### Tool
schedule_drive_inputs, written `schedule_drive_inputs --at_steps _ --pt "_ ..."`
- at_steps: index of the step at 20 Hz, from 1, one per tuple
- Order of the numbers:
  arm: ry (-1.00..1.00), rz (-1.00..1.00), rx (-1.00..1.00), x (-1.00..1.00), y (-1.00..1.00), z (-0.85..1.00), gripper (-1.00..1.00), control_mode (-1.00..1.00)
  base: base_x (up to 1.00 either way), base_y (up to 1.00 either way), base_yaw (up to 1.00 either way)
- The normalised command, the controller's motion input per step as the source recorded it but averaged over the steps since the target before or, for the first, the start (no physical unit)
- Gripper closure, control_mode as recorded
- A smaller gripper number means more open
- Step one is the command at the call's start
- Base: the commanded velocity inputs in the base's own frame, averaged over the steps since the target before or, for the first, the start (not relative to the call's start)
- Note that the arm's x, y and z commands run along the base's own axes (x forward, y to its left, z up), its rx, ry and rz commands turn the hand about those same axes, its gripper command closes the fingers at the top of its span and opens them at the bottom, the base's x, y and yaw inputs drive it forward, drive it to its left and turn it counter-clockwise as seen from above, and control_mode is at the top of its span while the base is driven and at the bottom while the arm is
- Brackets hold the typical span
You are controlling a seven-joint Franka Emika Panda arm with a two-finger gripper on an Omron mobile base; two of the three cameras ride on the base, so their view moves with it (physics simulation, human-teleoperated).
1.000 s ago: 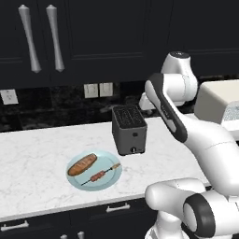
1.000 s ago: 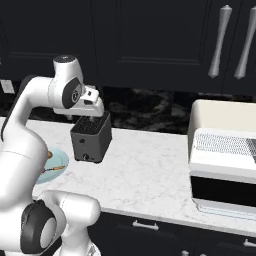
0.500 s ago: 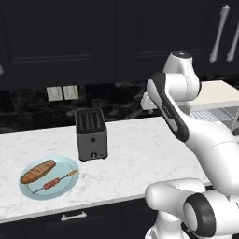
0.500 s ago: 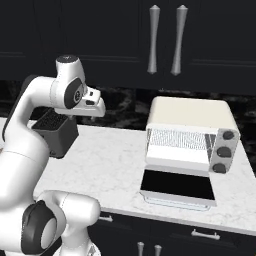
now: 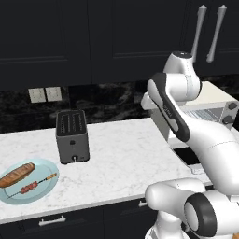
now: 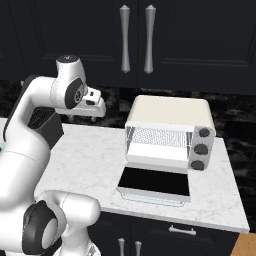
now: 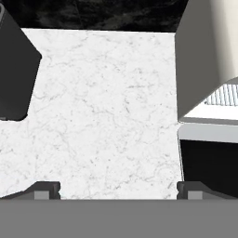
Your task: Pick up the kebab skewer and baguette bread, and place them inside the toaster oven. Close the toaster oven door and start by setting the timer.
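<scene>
The gripper [image 7: 118,188] hangs empty above the bare white marble counter [image 7: 102,107], its two dark fingertips [image 7: 44,189] spread wide at the bottom corners of the hand view. At the lower left of the left base view, a pale blue plate [image 5: 44,190] carries the baguette [image 5: 17,174] and, just beside it, the kebab skewer [image 5: 33,185]. A dark slot toaster [image 5: 72,136] stands near the plate, toward the middle of that frame. In the right base view the cream toaster oven [image 6: 170,132] sits right of centre, three round knobs [image 6: 201,149] on its right side. Its glass door [image 6: 156,183] lies folded down flat on the counter, and the wire rack [image 6: 159,137] shows inside.
</scene>
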Motion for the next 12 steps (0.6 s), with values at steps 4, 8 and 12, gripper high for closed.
schedule_drive_inputs --at_steps 4,8,12 --pt "0.0 0.0 0.0 0.0 0.0 0.0 -1.0 1.0 0.0 0.0 0.0" --pt "0.0 0.0 0.0 0.0 0.0 0.0 -1.0 1.0 0.0 0.0 0.0" --pt "0.0 0.0 0.0 0.0 0.0 0.0 -1.0 1.0 0.0 0.0 0.0"
